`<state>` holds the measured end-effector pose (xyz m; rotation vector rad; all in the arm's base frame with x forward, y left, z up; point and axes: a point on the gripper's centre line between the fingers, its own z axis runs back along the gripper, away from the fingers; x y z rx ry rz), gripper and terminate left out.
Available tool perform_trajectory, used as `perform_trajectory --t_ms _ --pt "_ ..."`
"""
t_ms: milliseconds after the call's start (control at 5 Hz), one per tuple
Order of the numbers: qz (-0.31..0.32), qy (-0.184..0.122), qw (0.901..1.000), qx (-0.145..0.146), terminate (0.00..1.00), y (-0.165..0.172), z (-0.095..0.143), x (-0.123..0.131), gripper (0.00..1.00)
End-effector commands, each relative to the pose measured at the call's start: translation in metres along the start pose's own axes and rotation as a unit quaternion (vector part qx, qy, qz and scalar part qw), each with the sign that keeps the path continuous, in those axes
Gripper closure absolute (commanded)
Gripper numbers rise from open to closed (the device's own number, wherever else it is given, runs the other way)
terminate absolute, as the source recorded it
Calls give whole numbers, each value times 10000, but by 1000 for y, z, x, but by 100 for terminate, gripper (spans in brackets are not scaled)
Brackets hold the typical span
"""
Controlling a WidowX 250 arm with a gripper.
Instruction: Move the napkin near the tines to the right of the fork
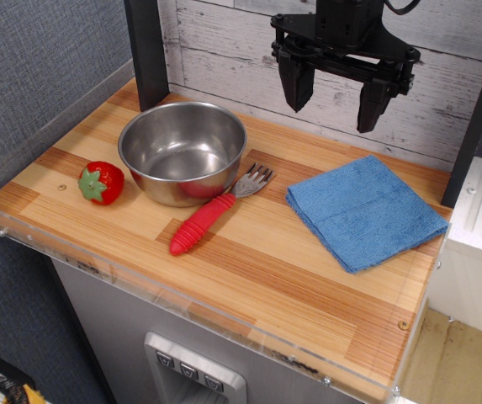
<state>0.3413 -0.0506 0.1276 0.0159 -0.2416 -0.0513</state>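
Whitewashed planks back a striped wooden counter [249, 252] edged with clear acrylic. High in the upper right of the frame the gripper [335, 94] hangs with its two dark fingers spread wide and empty, well above the board, likely poised for a descent. Below it and slightly right lies the napkin [365, 210], a folded blue terry cloth, flat at right of centre. The fork [218, 209] lies diagonally mid-frame, red handle toward the lower left, its tines [258, 175] pointing up-right just beside the steel bowl [182, 150]. A toy strawberry [101, 183] sits at left. The napkin lies near the tines but apart, so the move looks not yet begun.
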Motion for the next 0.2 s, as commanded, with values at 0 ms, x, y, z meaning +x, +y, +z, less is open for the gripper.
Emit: perform_trajectory --t_ms 0 --pt "48 -354 9994 -29 100 3 21 9 0"
